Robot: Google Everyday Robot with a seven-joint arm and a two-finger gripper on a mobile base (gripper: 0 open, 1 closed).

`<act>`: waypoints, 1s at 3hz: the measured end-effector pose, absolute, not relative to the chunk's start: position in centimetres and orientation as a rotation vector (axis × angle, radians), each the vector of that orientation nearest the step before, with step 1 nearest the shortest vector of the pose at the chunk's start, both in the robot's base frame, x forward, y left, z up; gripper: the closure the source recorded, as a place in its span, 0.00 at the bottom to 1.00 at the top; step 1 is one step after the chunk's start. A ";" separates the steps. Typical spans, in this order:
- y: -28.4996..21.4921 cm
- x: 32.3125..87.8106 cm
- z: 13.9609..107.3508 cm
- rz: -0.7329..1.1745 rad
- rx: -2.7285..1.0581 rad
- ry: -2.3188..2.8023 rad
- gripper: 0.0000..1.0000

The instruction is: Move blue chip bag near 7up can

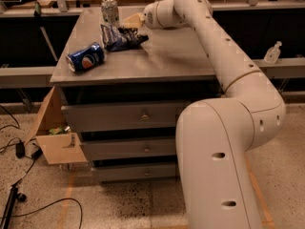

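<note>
The blue chip bag (120,36) is a crumpled dark navy foil bag with white print, lying on the grey cabinet top (167,56) toward the back left. The 7up can (110,11) stands upright just behind the bag, silver-grey with green marks. My gripper (132,21) reaches in from the right and sits at the bag's upper right edge, beside the can.
A blue Pepsi can (86,57) lies on its side near the top's front left edge. The cabinet has drawers (143,114) below. A cardboard box (55,137) sits on the floor at left, with cables. My arm (224,56) crosses the right half of the top.
</note>
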State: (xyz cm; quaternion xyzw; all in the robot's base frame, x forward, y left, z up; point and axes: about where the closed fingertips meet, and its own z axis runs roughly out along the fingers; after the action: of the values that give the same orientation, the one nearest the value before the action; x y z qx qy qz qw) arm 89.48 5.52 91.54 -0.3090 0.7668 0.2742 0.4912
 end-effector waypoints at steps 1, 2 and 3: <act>2.7 88.9 93.9 0.651 -0.717 1.824 0.00; -3.3 87.2 96.9 0.616 -0.675 1.785 0.00; -12.5 84.7 99.5 0.507 -0.578 1.783 0.00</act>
State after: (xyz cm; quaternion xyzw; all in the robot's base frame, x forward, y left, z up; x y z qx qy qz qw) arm 84.73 -12.48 99.54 -0.2455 0.7580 0.2156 0.5645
